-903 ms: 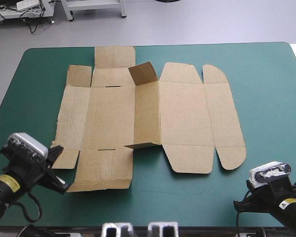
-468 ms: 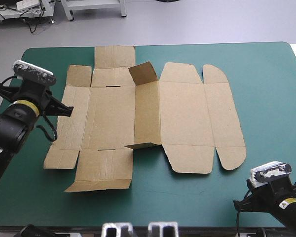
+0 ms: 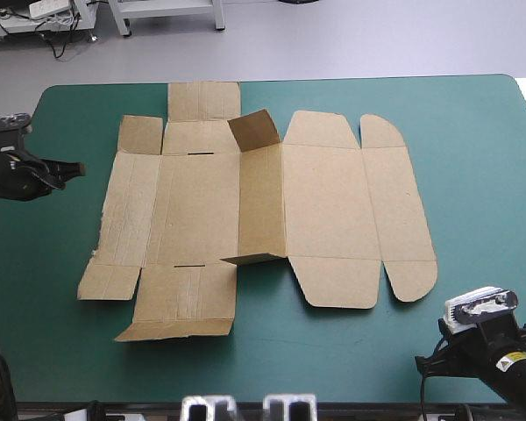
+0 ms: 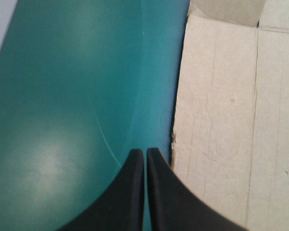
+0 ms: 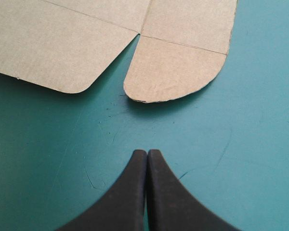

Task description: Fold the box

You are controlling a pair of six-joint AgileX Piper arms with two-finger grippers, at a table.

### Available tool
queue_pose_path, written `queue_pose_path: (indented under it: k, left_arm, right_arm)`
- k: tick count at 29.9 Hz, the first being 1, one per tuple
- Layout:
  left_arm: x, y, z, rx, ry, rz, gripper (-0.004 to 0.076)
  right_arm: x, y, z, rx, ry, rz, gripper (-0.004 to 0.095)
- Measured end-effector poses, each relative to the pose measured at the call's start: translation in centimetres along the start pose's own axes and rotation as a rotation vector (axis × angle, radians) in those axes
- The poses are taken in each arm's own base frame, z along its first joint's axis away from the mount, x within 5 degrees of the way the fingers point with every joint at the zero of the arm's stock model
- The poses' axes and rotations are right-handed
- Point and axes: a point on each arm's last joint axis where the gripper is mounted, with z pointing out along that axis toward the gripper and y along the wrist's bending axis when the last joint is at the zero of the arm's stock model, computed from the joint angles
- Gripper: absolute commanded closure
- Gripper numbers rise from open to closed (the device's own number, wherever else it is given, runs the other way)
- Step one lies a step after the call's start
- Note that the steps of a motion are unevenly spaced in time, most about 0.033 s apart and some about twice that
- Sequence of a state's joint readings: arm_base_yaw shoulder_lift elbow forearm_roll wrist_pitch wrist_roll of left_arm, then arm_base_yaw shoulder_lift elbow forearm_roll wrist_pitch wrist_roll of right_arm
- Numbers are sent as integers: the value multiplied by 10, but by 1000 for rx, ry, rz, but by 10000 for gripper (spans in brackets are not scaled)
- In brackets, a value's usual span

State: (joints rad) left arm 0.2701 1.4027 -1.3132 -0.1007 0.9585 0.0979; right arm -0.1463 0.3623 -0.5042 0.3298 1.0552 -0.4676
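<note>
Looking down from the high view: the box [image 3: 324,210] lies opened out as a brown cut sheet across the middle of the table [image 3: 482,132], with teal-green cover showing all round it. It is mostly flat. One small flap [image 3: 254,130] toward the table's far edge stands up at a tilt. The sheet's near left edge looks slightly lifted, but that is hard to be sure of from here. My left gripper [image 3: 73,168] is at the table's left edge, toward the far corner, pointing at the box's left side and apart from it. My right arm [image 3: 500,351] is at the table's near right corner, well apart from the box, and its fingers are hidden in this view.

Left wrist view: my two black fingers meet in one pointed arch, closed with nothing between them. The tip is over bare cover, just beside the box's left edge and not on the board. That edge is a bit ragged, and crease lines run along the panel.

Right wrist view: my right gripper [image 5: 147,153] has its fingers pressed together, empty. Ahead of it, past a strip of bare cover, lies the rounded tab [image 5: 176,70] at the box's near right corner. A wider rounded flap [image 5: 53,53] lies beside it with a notch between them. I touch neither.
</note>
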Motion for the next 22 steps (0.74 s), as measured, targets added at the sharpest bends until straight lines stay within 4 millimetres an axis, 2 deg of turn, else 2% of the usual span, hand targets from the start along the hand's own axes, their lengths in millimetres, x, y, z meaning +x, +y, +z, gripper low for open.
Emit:
queue_pose_path:
  k: [5,10,13,18,20,22]
  left_arm:
    - [8,47,23,183,111,-189,710]
    - [16,74,43,378,167,-276,710]
    - [16,85,58,431,163,-301,710]
    - [19,89,74,453,185,-255,695]
    - [19,88,77,455,193,-238,647]
    - [19,85,80,453,206,-219,556]
  right_arm:
    - [0,0,0,-1,0,-1,927]
    - [0,0,0,-1,0,-1,927]
    - [0,0,0,-1,0,-1,927]
    - [0,0,0,-1,0,-1,927]
    - [0,0,0,-1,0,-1,927]
    - [0,0,0,-1,0,-1,927]
